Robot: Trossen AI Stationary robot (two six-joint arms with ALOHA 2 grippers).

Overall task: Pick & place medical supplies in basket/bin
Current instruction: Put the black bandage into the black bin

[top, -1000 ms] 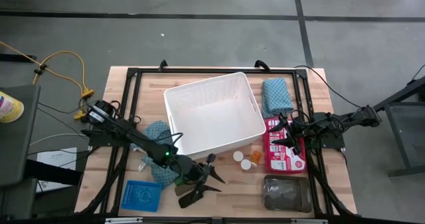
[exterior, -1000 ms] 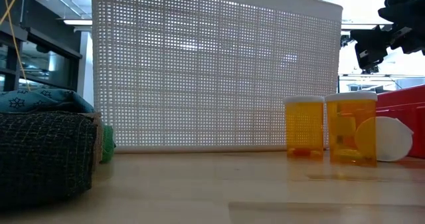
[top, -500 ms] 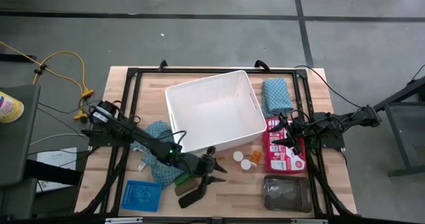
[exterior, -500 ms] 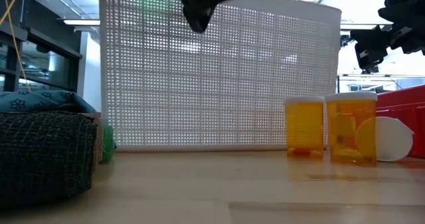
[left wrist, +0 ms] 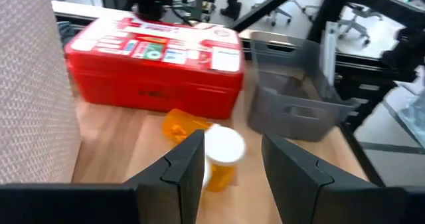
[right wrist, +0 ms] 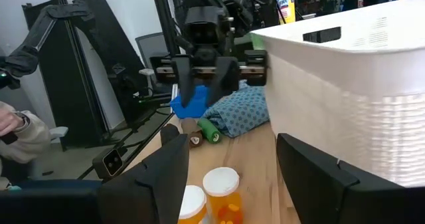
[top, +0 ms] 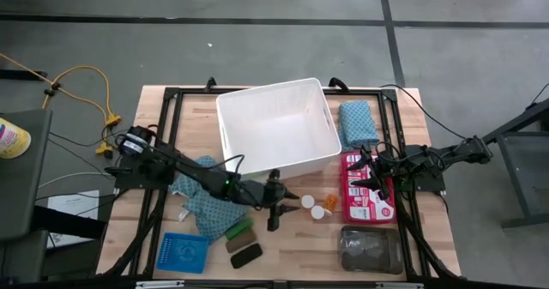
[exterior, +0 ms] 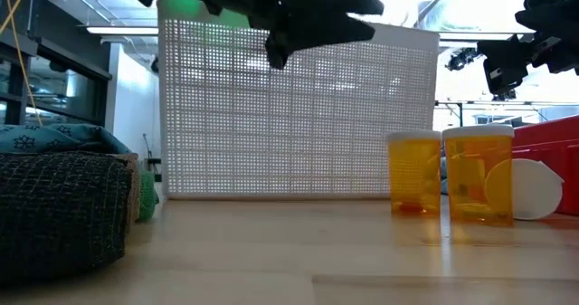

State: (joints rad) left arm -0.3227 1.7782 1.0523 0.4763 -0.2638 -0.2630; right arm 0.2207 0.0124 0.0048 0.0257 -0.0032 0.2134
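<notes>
The white lattice basket (top: 274, 133) stands at the table's middle. Two upright orange pill bottles with white caps (top: 307, 202) (top: 318, 212) stand near its right near corner, a third lying beside them (top: 330, 202). My left gripper (top: 286, 205) hovers open just left of them, pointing level at the capped bottle (left wrist: 222, 154), fingers empty. One teal cloth (top: 204, 199) lies under the left arm, another (top: 356, 123) right of the basket. Green (top: 238, 229) and dark-brown (top: 246, 255) oblong pieces lie on the table. My right gripper (right wrist: 229, 184) waits open at the right. My left gripper holds nothing between its fingers. Its far side stands right along the basket's near wall (left wrist: 33, 84); whether it touches that wall I cannot tell.
A red first-aid box (top: 367, 189) lies under the right arm, a grey see-through tray (top: 371, 249) nearer the front. A blue mesh tray (top: 183, 252) sits front left. Bare wood lies in front of the bottles. A person's sleeve (right wrist: 20, 134) shows beyond the table.
My left gripper has swung toward the table's right and far side, sinking a little and rolling, nearing the pill bottles; its opening is unchanged. The basket has slid toward the far edge and turned. The green and dark-brown pieces now lie uncovered to the gripper's near left.
</notes>
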